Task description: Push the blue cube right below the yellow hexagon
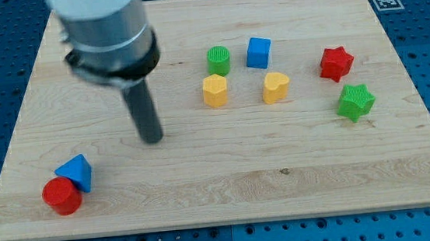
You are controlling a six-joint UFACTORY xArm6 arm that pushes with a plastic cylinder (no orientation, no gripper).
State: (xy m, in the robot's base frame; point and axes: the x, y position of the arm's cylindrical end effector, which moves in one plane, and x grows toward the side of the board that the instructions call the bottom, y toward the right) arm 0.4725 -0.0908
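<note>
The blue cube [258, 53] sits on the wooden board above the middle, just right of a green cylinder [219, 60]. The yellow hexagon [215, 91] lies below the green cylinder, down and to the left of the blue cube. A yellow heart-shaped block [275, 87] lies just below the blue cube. My tip [152, 138] rests on the board well to the left of these blocks, about a hand's width left of the yellow hexagon and touching no block.
A red star [336, 63] and a green star [355, 101] lie at the view's right. A blue triangular block [76, 172] and a red cylinder [62, 196] touch each other at the bottom left. The board's edge [224, 223] runs along the bottom.
</note>
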